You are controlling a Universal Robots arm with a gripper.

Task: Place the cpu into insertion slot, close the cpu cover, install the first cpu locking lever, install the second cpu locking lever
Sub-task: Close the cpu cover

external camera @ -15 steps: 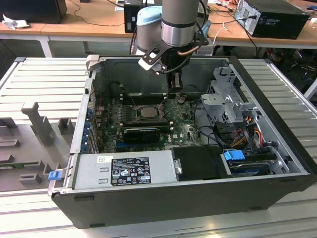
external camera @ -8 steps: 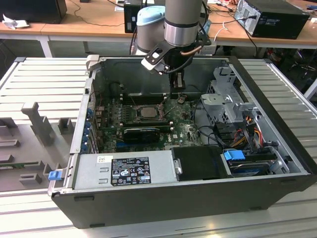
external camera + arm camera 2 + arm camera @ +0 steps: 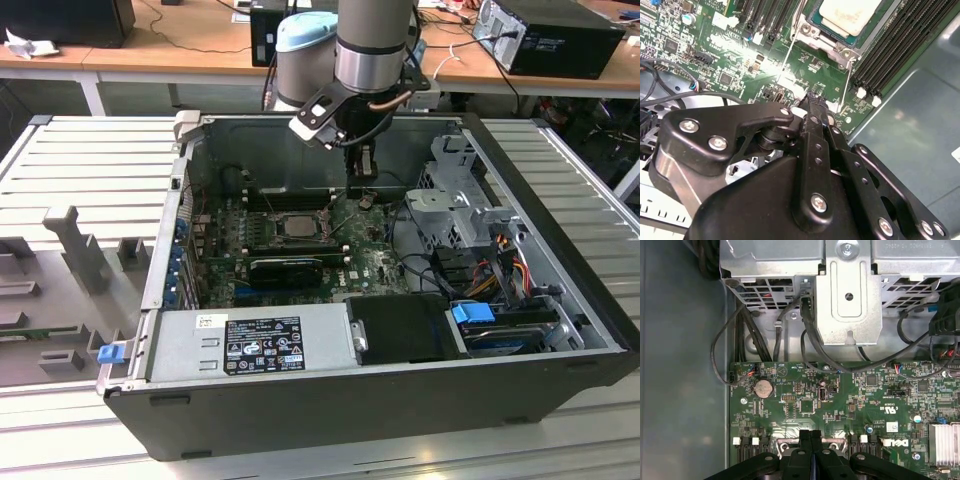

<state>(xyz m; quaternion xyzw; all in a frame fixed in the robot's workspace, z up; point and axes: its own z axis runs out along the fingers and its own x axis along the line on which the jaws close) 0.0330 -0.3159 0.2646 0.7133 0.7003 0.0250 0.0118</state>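
Inside the case, over the board, my claw is pinched closed on nothing, its tip just beside a thin lever. The cpu sits in the slot with the cover apparently down. I judge this is a lever step, and it calls for a careful push.

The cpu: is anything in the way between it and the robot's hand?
The raised locking levers are in the way. The cpu lies in the insertion slot, and the shut hand is beside it over the green board, with the raised levers between them.
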